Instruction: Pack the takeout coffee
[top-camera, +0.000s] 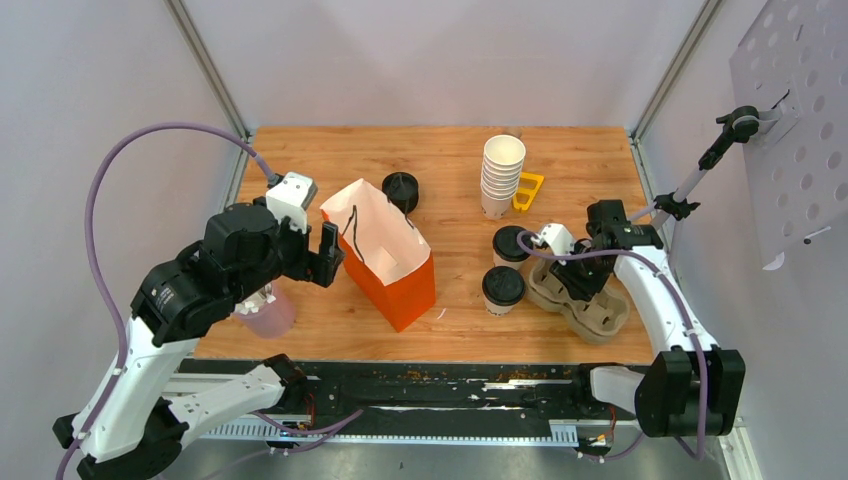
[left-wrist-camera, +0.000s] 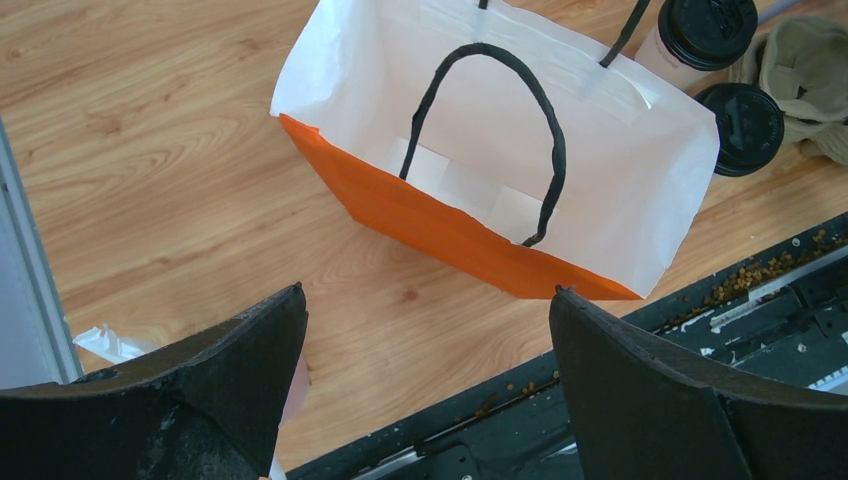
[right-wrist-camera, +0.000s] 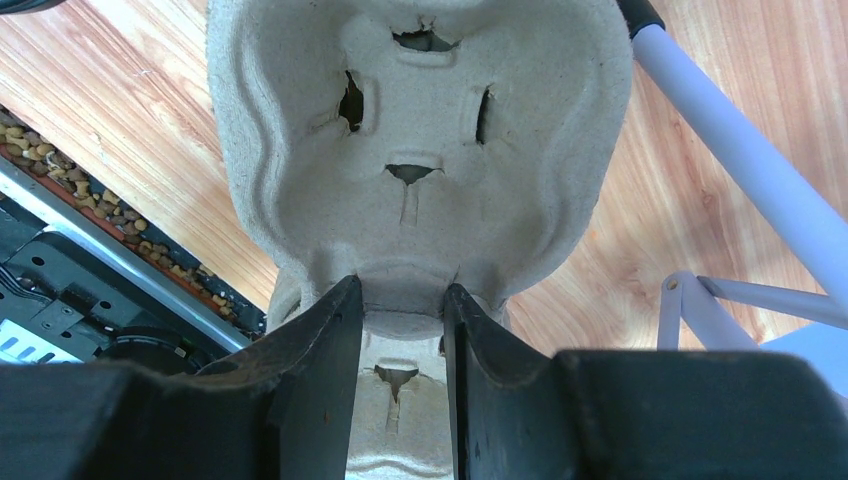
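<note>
Top external view, L to R: left gripper (top-camera: 325, 252) hangs w/ jaws spread wide and nothing between them, close by the left side of the orange paper bag (top-camera: 405, 285). A pale pink cup (top-camera: 268, 314) sits under the left arm near the front-left corner of the wooden table (top-camera: 300, 160). The bag stands upright, mouth open, white lining and black cord handles showing. A round black item (top-camera: 401, 188) lies just behind it; whether lid or lidded cup, can't tell. Right of center at the back rises a stack of white cups (top-camera: 501, 175), a small yellow object (top-camera: 528, 192) beside it. The takeout coffee is on the table, right of the bag and outside it: far lidded cup (top-camera: 511, 245) and near lidded cup (top-camera: 503, 288), both upright w/ black lids on, close together and right next to the pulp cup carrier (top-camera: 590, 308). Right gripper (top-camera: 577, 280) is down on that carrier.

Left wrist view: left gripper (left-wrist-camera: 425, 300) gapes above bare wood in front of the bag (left-wrist-camera: 450, 230); both cups (left-wrist-camera: 700, 30) (left-wrist-camera: 745, 125) peek past its far corner.

Right wrist view: right gripper (right-wrist-camera: 400, 290) pinches the carrier's (right-wrist-camera: 420, 120) raised middle ridge, a finger pressed to each side
</note>
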